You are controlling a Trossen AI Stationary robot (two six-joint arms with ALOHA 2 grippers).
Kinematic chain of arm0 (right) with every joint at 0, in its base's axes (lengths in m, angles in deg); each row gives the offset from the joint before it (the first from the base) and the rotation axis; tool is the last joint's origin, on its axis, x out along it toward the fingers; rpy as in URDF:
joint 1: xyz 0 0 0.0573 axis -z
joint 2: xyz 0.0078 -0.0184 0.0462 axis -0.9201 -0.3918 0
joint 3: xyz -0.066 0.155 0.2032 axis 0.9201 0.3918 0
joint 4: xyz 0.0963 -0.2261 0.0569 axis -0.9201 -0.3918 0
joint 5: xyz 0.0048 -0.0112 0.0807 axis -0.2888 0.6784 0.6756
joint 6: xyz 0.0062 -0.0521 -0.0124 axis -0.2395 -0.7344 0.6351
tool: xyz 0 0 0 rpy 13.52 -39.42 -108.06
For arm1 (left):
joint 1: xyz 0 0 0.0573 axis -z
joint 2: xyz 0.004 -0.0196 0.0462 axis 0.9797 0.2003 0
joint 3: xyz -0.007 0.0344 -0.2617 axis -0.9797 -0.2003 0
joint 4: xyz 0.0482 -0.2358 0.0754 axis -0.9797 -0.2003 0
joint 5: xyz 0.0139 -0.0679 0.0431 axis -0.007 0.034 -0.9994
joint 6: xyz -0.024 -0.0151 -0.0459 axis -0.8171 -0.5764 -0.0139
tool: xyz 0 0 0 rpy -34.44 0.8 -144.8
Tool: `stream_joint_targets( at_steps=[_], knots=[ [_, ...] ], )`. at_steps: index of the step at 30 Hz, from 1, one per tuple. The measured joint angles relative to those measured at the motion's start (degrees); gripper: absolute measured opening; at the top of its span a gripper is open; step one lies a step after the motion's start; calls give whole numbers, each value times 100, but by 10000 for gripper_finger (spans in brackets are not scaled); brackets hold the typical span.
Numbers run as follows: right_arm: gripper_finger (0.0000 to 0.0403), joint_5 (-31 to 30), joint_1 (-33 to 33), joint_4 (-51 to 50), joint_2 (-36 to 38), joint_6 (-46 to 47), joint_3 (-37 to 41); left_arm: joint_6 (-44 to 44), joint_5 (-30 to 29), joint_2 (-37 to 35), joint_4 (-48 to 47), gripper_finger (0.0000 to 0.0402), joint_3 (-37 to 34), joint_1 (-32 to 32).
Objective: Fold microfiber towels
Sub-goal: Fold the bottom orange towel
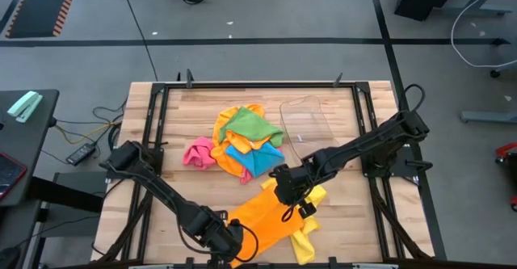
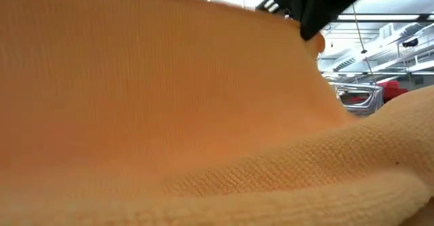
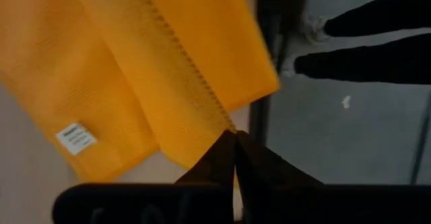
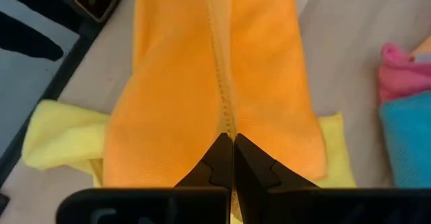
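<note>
I see both grippers pinching the orange towel (image 1: 262, 220) at the table's (image 1: 339, 212) front: left gripper (image 1: 229, 241) clamps its near edge, right gripper (image 1: 284, 190) its far edge, above a yellow towel (image 1: 305, 245)

near the front edge of the pale wood table (image 1: 339, 229) lies a bright orange towel (image 1: 262, 216) with a ribbed weave, a stitched hem and a small white label (image 3: 75, 137). under it shows a yellow towel (image 1: 305, 238). farther back is a heap: pink towel (image 1: 198, 153), green towel (image 1: 250, 127), blue towel (image 1: 257, 157), more orange. beside it stands a clear tray (image 1: 305, 123). both arms are black.
</note>
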Motion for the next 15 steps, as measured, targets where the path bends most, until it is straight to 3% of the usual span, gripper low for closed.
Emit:
stream_joint_targets(
  at_steps=[6, 15],
  knots=[
    [12, -2, 0, 306, 0, 29, 227, 92, -24, 271, -117, 6, -4, -50],
    [16, -4, 0, 587, 2, 15, 428, -19, -239, 327, -597, 21, 0, -125]
  ],
)
